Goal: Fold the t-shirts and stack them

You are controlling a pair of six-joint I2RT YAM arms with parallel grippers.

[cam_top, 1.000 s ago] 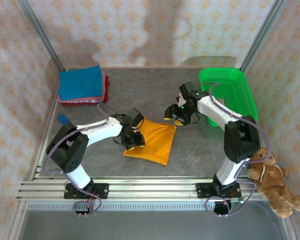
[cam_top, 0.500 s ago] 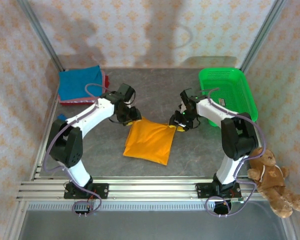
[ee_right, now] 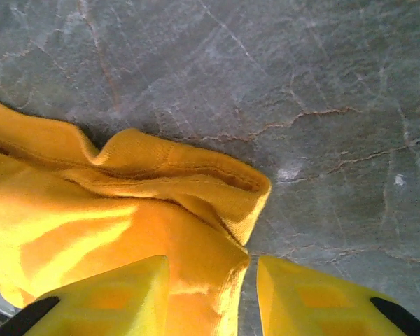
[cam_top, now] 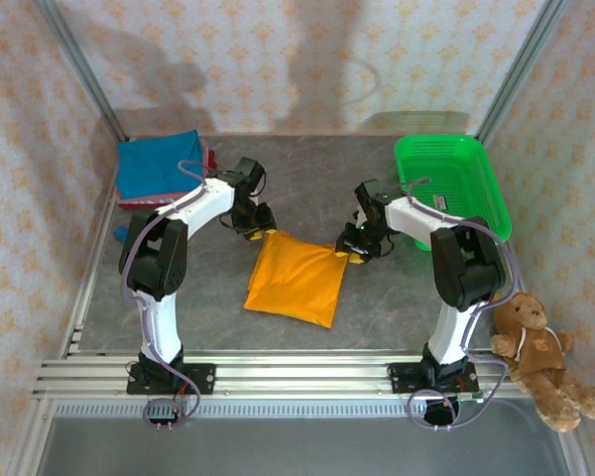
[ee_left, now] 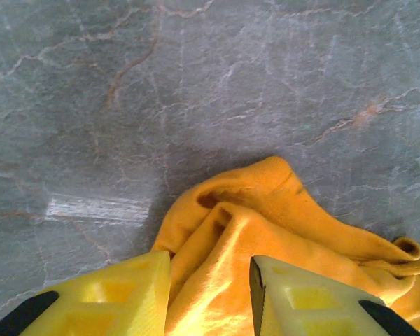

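Note:
The bright orange t-shirt (cam_top: 296,280) lies folded in the middle of the table. My left gripper (cam_top: 259,227) sits at its far left corner. In the left wrist view my left gripper (ee_left: 210,264) has bunched orange cloth (ee_left: 266,210) filling the gap between both yellow fingers. My right gripper (cam_top: 355,244) sits at the far right corner. In the right wrist view my right gripper (ee_right: 213,264) is open around the shirt's hemmed corner (ee_right: 196,175), with only a sliver of table beside the right finger. A blue t-shirt (cam_top: 159,164) tops a stack with red and pink ones at the back left.
A green mesh basket (cam_top: 454,183) stands at the back right, close behind the right arm. A brown teddy bear (cam_top: 540,359) sits off the table's right front. A small blue scrap (cam_top: 124,236) lies near the left rail. Papered walls enclose the table.
My left gripper moved from the shirt's near left edge to its far left corner. My right gripper dropped onto the far right corner. Both pairs of jaws narrowed onto the cloth.

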